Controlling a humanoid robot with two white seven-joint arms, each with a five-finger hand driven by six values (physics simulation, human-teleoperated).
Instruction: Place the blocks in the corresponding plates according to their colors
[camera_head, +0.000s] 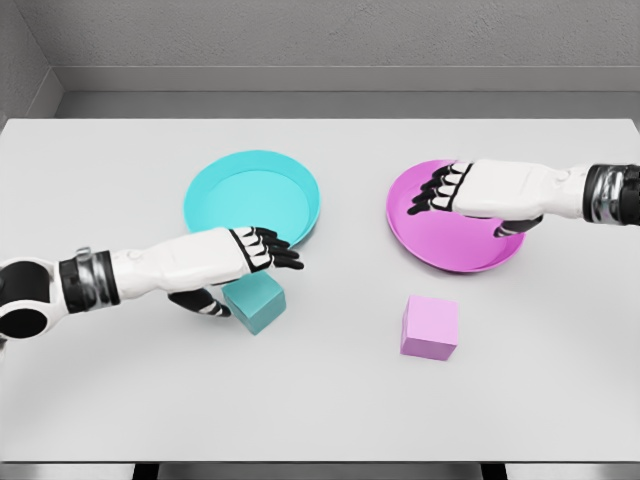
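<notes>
White table (120, 400) carries four items. Far left of centre: cyan plate (250, 195). Far right: magenta plate (450, 235). Near the cyan plate: cyan block (258, 305). Near right of centre: pink block (430, 327), standing apart from both plates.

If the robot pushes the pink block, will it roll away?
Probably not. The pink block is a cube with flat faces, resting flat on the table, so it would likely slide rather than roll. Its squat shape suggests it won't tip easily. It looks stiff, so fingers probably won't squash it.
</notes>
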